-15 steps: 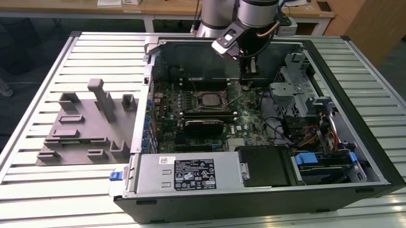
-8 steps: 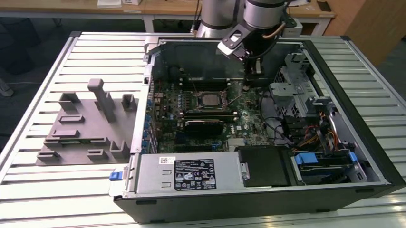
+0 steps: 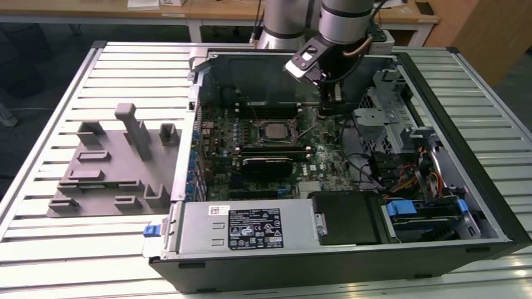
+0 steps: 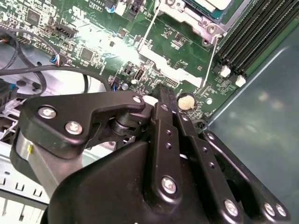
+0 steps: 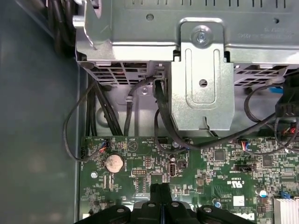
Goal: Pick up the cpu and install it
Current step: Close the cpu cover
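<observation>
The cpu (image 3: pixel 273 131), a small pale silver square, lies flat in the socket at the middle of the green motherboard (image 3: pixel 249 180) inside the open computer case (image 3: pixel 332 261). In the second wrist view a corner of the cpu (image 4: pixel 211 4) shows inside the metal socket frame (image 4: pixel 187 21). My gripper (image 3: pixel 325 107) hangs over the board a short way to the exterior view's right of the cpu, apart from it. In both wrist views its black fingers (image 5: pixel 156 193) press together with nothing between them, and the gripper (image 4: pixel 162 93) tip sits near a coin battery (image 4: pixel 186 101).
A grey fixture (image 3: pixel 108 165) with upright blocks lies on the slatted table at the exterior view's left. The power supply (image 3: pixel 241 227) fills the case's near side. A metal drive cage (image 3: pixel 378 118) and cables (image 3: pixel 399 174) crowd the exterior view's right. Memory slots (image 4: pixel 252 42) run beside the socket.
</observation>
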{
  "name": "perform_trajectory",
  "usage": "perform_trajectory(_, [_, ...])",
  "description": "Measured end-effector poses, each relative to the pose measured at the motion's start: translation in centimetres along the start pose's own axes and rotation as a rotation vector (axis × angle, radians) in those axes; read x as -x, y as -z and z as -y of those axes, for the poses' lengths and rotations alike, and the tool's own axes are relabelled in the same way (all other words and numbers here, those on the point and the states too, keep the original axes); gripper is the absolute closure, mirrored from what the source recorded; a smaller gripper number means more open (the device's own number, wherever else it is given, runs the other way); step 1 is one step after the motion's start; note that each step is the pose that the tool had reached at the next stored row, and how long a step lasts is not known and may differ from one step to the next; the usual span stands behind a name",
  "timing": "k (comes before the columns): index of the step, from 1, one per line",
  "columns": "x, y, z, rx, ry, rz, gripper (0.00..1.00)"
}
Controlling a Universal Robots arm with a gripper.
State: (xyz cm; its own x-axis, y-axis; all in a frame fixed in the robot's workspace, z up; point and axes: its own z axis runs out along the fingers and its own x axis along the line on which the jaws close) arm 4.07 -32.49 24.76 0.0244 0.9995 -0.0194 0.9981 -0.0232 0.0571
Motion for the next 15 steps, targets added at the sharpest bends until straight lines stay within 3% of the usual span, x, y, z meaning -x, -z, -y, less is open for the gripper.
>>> perform_trajectory(7, [0.00, -0.39, 0.20, -0.0001, 0.000, -0.0001, 0.89])
perform_trajectory(15, [0.00, -0.38, 2.09, 0.0000, 0.000, -0.0003, 0.89])
